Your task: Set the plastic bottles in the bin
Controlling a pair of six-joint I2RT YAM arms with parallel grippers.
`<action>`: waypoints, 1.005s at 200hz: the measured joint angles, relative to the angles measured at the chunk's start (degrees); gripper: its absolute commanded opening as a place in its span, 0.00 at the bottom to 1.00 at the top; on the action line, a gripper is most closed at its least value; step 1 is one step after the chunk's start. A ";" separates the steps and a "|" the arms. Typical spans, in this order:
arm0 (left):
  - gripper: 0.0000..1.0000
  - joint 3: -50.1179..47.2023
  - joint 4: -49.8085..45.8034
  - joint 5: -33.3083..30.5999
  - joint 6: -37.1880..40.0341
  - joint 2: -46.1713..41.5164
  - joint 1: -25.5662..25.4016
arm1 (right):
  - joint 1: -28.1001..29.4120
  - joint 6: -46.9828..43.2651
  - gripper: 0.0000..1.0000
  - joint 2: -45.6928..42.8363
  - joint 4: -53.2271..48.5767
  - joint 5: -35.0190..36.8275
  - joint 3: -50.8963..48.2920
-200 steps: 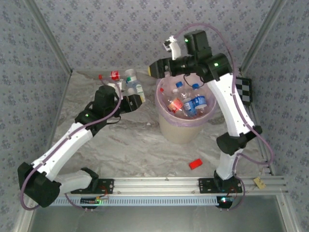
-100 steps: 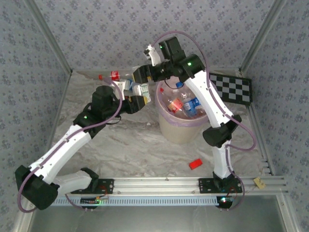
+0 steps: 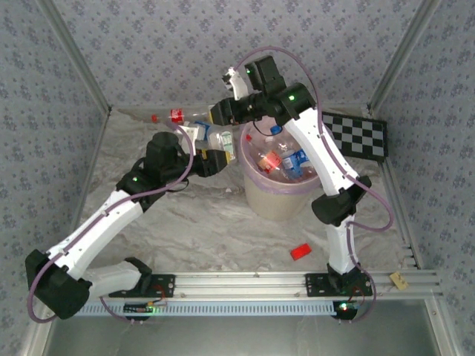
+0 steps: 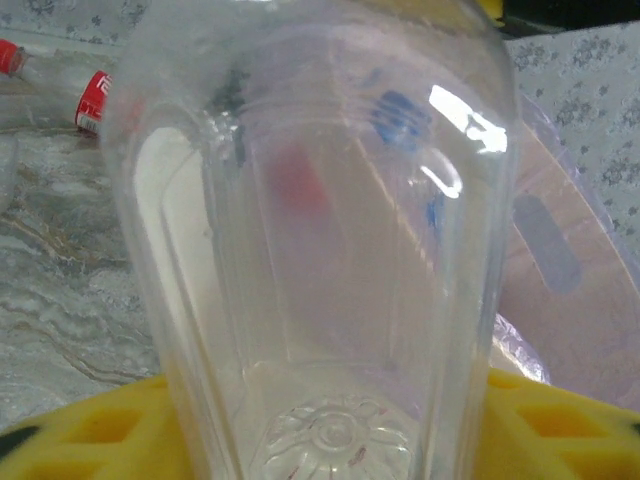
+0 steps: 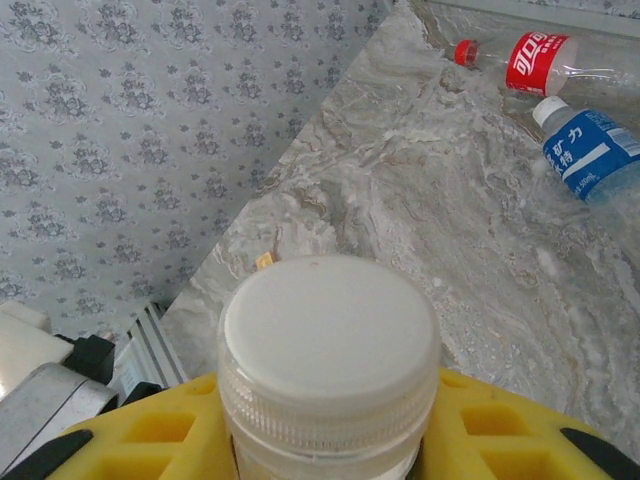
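In the top view we see the bin point(image 3: 278, 199) standing on the marble table point(image 3: 200, 222), a little right of the middle. Several plastic bottles point(image 3: 286, 159) with red and blue labels lie inside it on the pink bag.

The left gripper point(image 3: 211, 158) is at 9 o'clock from the bin, just beside its rim. In the left wrist view its yellow pads point(image 4: 90, 440) sit on both sides of the base of a clear bottle point(image 4: 320, 250), so this gripper is closed on it. The cream wall of the bin appears behind the bottle at 3 o'clock.

The right gripper point(image 3: 215, 116) is at 10 o'clock from the bin, above the left gripper. In the right wrist view its yellow fingers point(image 5: 160, 430) grip a white-capped bottle point(image 5: 328, 340) just under the cap. Both grippers hold one and the same bottle.

Two more bottles lie on the table near the back wall. One is a red-labelled bottle point(image 5: 540, 62) with a red cap, at 10 o'clock from the bin. The other is a blue-labelled bottle point(image 5: 590, 152) with a white cap, just beside it.

A small red block point(image 3: 300, 251) lies at 6 o'clock from the bin, well apart from it. A checkerboard point(image 3: 356, 136) leans at 2 o'clock.
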 measured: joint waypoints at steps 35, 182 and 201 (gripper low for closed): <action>1.00 0.11 -2.51 -0.33 1.11 -0.72 -0.35 | -1.09 -0.52 0.34 -2.10 0.83 1.33 0.00; 1.00 12.59 -4.85 -4.09 0.87 12.87 -3.15 | -23.37 -11.15 0.27 -21.05 -4.96 14.19 -14.10; 1.00 13.49 -5.57 -4.85 0.57 15.45 -3.50 | -22.60 -13.35 0.27 -17.97 -8.41 16.90 -14.10</action>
